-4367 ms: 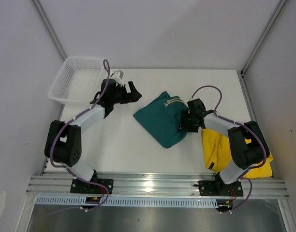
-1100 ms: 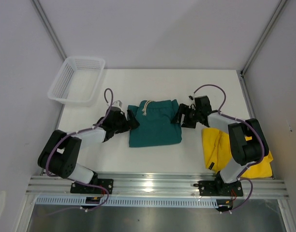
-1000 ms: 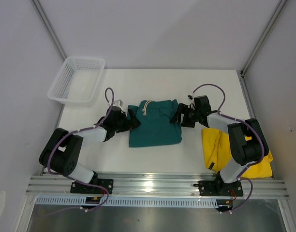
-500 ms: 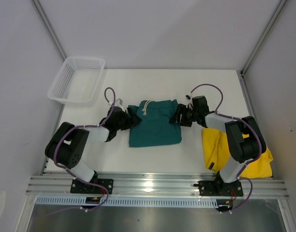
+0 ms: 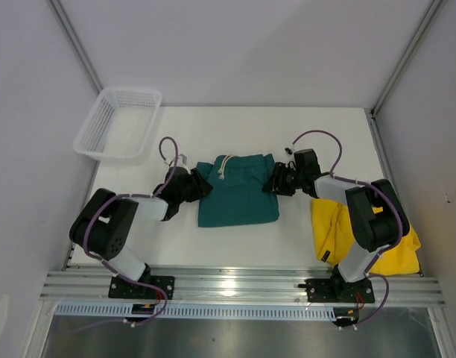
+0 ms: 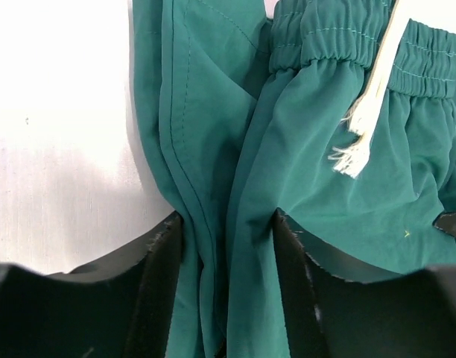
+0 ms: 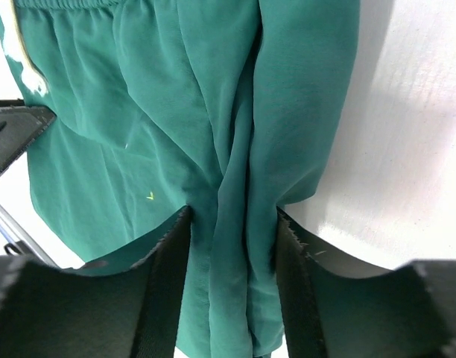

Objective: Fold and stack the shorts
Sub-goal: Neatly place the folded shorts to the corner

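Note:
The dark teal shorts (image 5: 238, 195) lie flat mid-table, waistband and pale drawstring (image 5: 226, 165) at the far side. My left gripper (image 5: 200, 185) is at their left edge, closing on a bunched fold of teal fabric (image 6: 310, 149) that fills the gap between its fingers (image 6: 162, 283). At the right edge my right gripper (image 5: 275, 181) is likewise closing on a gathered fold of the same shorts (image 7: 138, 112). The yellow shorts (image 5: 334, 224) lie crumpled at the near right, partly under the right arm.
A white mesh basket (image 5: 101, 127) stands at the far left corner, hanging over the table's edge. The white table (image 5: 235, 134) has bare surface beyond the teal shorts. Metal rails run along the near edge.
Both grippers have slid inward onto the teal shorts' side edges and their jaws have narrowed onto the fabric. The shorts stay flat in place.

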### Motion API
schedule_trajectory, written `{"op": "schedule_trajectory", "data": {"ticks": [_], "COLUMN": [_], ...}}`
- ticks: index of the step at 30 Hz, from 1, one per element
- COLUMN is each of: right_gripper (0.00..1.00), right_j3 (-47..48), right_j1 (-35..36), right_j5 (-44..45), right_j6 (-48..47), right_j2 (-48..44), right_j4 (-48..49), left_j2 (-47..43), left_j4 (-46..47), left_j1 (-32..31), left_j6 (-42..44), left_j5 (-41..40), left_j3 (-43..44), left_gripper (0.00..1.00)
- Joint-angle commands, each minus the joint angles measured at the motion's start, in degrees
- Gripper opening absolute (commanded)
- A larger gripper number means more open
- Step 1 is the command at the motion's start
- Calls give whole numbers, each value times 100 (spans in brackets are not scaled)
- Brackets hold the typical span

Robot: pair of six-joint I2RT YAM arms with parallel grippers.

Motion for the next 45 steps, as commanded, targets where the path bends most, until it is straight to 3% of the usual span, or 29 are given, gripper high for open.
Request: {"op": "schedule_trajectory", "data": {"ticks": [1,5,11,14,16,19,25,33,40,45], "right_gripper": [48,45,28,17,1,0,0,0,0,0], "right_j3": [163,278,348,383,401,445,893,911,823,788], "right_j1": [177,292,353,380,389,459,802,714,153,-550], "right_j5": [185,369,352,414,492,712,1986,3032,3910,4684], "right_j6": [-121,-200,-253,-279,-314,-349,-587,-552,-420,-349], "right_j2": [90,143,213,222,187,99,-129,-1190,-2368,-3160], "right_j4": [86,-46,-99,-151,-169,-406,-1346,-2102,-3006,-3464], "left_j2": [126,214,311,329,303,145,-348,-673,-393,283], "left_j4": [-47,-3,190,252,243,138,-880,-1646,-1911,-1718], "left_j1": [13,-31,-145,-206,-215,-259,-882,-1700,-2605,-3325], "left_j6": [192,253,280,315,341,385,535,254,52,-19], "left_j5": [-40,13,127,136,136,40,-961,-1392,-1832,-2182], "left_j3": [-79,-9,18,35,27,44,570,1177,2143,2917], "left_gripper": [53,48,39,22,14,0,0,0,0,0]}}
